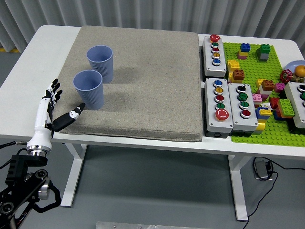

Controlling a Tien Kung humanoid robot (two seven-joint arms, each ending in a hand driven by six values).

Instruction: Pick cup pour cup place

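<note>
Left hand (52, 114) at worktop's (33, 71) left edge, fingers apart, empty, thumb angled toward near cup (89, 89), likely pre-grasp; far cup (100, 63) untouched

You see 2 blue ribbed cups (88, 89) (100, 63) on a grey-beige mat (143, 81); the table (43, 57) is white.

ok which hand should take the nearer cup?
Left. The left hand is open just beside the near cup, thumb pointing at its base. The right hand isn't in view.
</note>
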